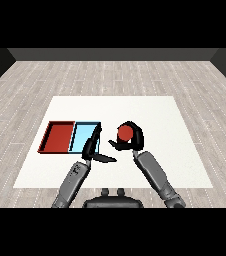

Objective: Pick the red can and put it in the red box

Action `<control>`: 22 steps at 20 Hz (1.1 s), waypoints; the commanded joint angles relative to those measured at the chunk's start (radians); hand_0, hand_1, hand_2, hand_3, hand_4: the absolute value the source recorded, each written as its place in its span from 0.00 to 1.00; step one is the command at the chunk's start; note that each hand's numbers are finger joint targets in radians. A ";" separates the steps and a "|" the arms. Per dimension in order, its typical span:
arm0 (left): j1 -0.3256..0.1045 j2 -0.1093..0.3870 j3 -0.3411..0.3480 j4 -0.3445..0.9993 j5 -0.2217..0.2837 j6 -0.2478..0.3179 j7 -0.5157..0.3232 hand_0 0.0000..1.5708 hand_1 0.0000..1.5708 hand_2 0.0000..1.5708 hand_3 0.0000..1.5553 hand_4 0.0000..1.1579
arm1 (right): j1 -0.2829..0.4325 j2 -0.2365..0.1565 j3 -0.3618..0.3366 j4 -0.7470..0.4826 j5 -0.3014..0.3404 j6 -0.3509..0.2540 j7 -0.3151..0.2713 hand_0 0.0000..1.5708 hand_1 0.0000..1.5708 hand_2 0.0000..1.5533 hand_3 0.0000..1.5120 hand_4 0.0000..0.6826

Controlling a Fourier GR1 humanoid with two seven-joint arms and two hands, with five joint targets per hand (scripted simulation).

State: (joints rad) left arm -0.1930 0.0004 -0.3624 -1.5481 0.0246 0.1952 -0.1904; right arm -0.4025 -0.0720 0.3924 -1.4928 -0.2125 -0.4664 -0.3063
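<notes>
The red can shows its round red top right of the trays, near the middle of the white table. My right hand is curled round it, fingers arching over its far and right side and the thumb reaching across its near side from the right. The red tray lies at the left of the table, with the light blue tray joined to its right side. My left hand hovers over the blue tray's right edge with straight fingers and the thumb pointing right, holding nothing.
The white table stretches behind and to the right of the can. Grey wooden floor surrounds it. My left forearm and right forearm come in from the lower edge.
</notes>
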 commanded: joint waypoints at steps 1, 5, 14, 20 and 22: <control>-0.001 0.000 0.034 0.054 0.028 -0.050 -0.028 0.00 0.00 0.00 0.00 0.00 | -0.005 0.038 -0.016 0.007 0.067 0.027 0.033 0.92 0.92 0.93 0.92 0.92; -0.027 0.000 0.041 0.132 0.062 -0.056 -0.048 0.00 0.00 0.00 0.00 0.00 | 0.020 0.037 -0.013 -0.096 0.074 0.051 0.069 0.93 0.93 0.93 0.92 0.96; -0.083 0.000 -0.117 0.134 0.109 0.108 0.010 0.00 0.00 0.00 0.00 0.00 | 0.043 0.072 0.030 -0.090 0.103 0.045 0.044 0.93 0.93 0.92 0.92 0.97; -0.105 0.000 -0.144 0.212 0.171 0.121 -0.053 0.00 0.00 0.00 0.00 0.00 | 0.023 0.072 0.033 -0.053 0.067 0.049 0.000 0.93 0.93 0.93 0.92 0.98; -0.176 0.000 -0.175 0.244 0.234 0.167 -0.073 0.00 0.00 0.00 0.00 0.00 | 0.013 0.072 0.059 -0.029 0.032 0.030 -0.036 0.92 0.92 0.92 0.92 0.96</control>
State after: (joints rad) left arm -0.3097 0.0002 -0.4845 -1.3171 0.1999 0.2977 -0.2691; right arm -0.3774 -0.0013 0.4216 -1.5292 -0.1522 -0.4191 -0.3226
